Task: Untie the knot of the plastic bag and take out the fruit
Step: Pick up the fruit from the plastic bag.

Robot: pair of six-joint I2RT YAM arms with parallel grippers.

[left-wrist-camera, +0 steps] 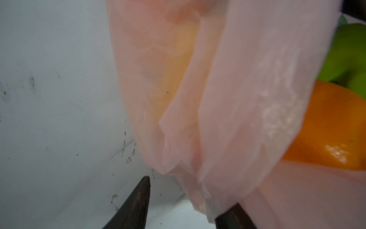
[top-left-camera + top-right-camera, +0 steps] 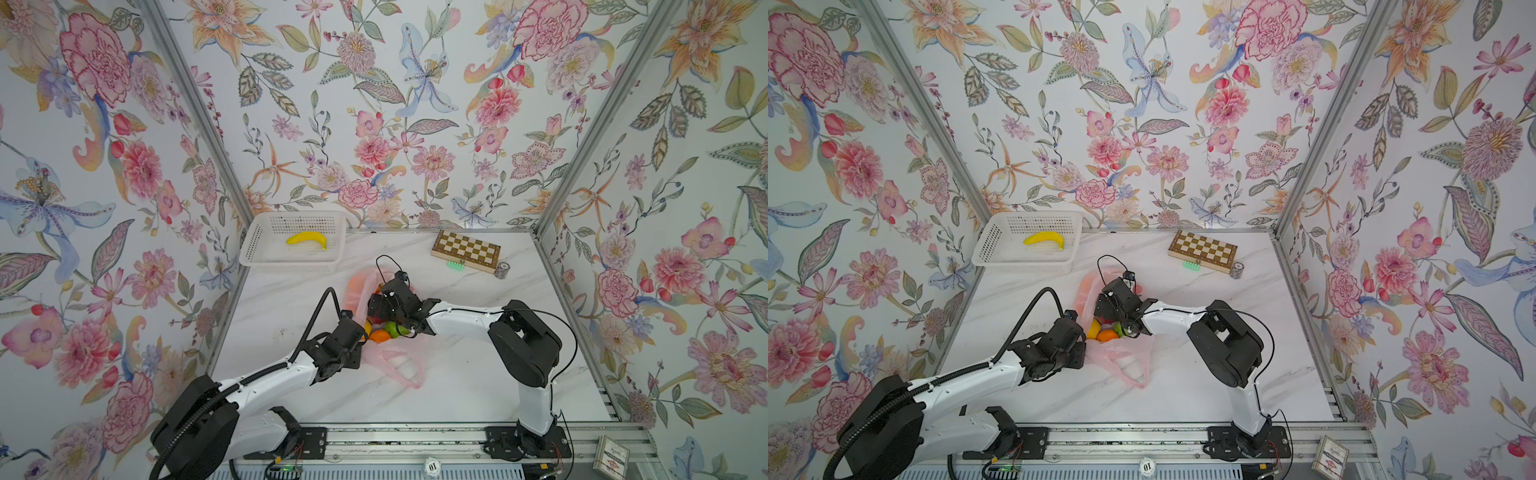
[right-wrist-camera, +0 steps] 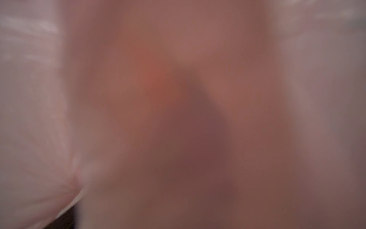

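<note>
The only writing that could be read was "10", upside down on a round white token [image 2: 431,464] at the front rail. The print on the small box [image 2: 610,457] near it was too small to read. On the plastic bag [image 2: 395,357] the left wrist view showed faint white marks, not legible.

The thin, translucent pink bag lay crumpled in the middle of the marble-patterned table [image 2: 478,374], with one loop handle [image 2: 409,374] spread toward the front. The fruit [image 2: 384,332] sat in its open mouth. Only the left wrist view showed a glossy orange [image 1: 332,128] and a green fruit [image 1: 348,51] from close. There the left gripper [image 1: 186,210] had its dark fingertips apart, with the hanging film touching one of them.

In both top views the right gripper [image 2: 376,309] was sunk into the bag. Its wrist view gave only blurred pink film. Its jaws stood wide, but whether they held anything I could not tell.

A smooth yellow banana [image 2: 306,239] lay in the white perforated basket [image 2: 266,249], and a wooden chessboard [image 2: 465,250] was at the back.
</note>
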